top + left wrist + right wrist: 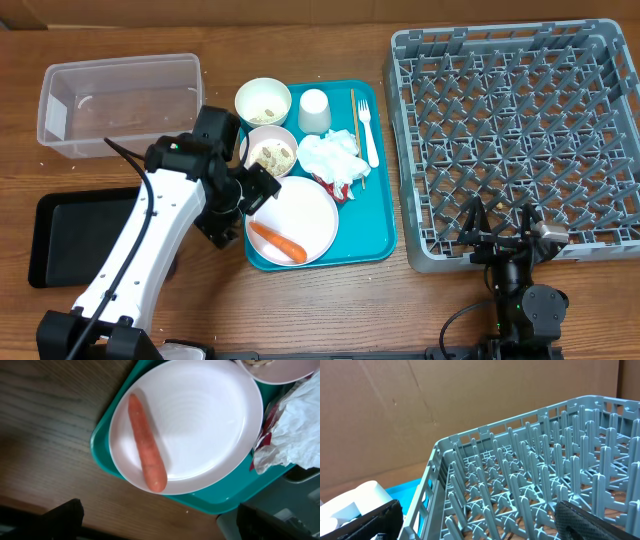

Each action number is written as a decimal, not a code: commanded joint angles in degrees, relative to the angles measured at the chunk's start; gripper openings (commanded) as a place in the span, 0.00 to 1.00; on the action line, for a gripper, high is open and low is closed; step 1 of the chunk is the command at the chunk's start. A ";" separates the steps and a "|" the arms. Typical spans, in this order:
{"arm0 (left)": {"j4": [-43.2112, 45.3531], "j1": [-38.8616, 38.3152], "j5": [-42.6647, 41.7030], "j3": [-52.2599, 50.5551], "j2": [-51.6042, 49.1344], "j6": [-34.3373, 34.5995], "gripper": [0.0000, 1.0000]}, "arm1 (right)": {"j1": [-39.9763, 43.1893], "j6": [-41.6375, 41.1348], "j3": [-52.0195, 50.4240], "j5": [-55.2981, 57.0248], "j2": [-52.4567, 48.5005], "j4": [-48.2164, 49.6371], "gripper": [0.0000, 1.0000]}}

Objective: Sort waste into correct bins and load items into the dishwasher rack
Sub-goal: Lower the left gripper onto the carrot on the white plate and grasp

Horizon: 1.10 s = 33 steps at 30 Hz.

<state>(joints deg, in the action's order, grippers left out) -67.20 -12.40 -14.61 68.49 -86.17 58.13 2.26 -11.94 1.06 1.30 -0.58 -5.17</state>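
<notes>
Nearest us, the left gripper [160, 510] hung over the near-left corner of the teal tray [102, 447], its fingers [65, 517] wide apart and holding nothing. Directly below lay the carrot [146, 442] on the big white plate [205, 415], stretched along the plate's near-left side with one end almost at the rim. We judged this the opening of the waste-sorting step: the carrot first, with no dish yet in the rack.

The next move, as we read it, called for a straight descent with the jaws turned across the carrot's length, closing around its middle. Room was uneven. Bare plate on the inner side gave one finger plenty of space, while the outer finger would land close to the plate's rim, with the tray's lip just beyond. A carrot is round and smooth, so a shallow pinch could roll it.

The right gripper [505, 232] sat at the near edge of the rack [520, 120], jaws likewise apart and empty, well apart from the teal tray.

Further back, the napkin [330, 153] and red wrapper [342, 188] lay against the plate's far-right edge. Behind them stood two bowls [270, 153] with crumbs, then the cup [314, 110], chopstick [352, 115] and fork [369, 135]. To the left, the black tray [60, 235] lay near and the clear tub [120, 100] far — the bare table [330, 300] between them and the teal tray looked to leave a free path for the carry.
</notes>
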 commanded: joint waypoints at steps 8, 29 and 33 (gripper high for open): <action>16.90 -3.93 -1.55 -12.26 -2.21 -1.55 1.00 | 0.22 0.35 -0.59 -0.11 0.39 0.35 1.00; 23.12 -9.01 -1.49 -12.26 -15.82 1.55 0.79 | 0.22 0.35 -0.59 -0.11 0.39 0.37 1.00; 23.15 -9.01 0.61 -12.26 -15.82 1.31 0.65 | 0.22 0.35 -0.59 -0.11 0.39 0.35 1.00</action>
<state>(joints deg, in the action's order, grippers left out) -44.75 -21.04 -16.71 56.66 -100.42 59.90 2.26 -11.94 1.06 1.32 -0.58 -5.19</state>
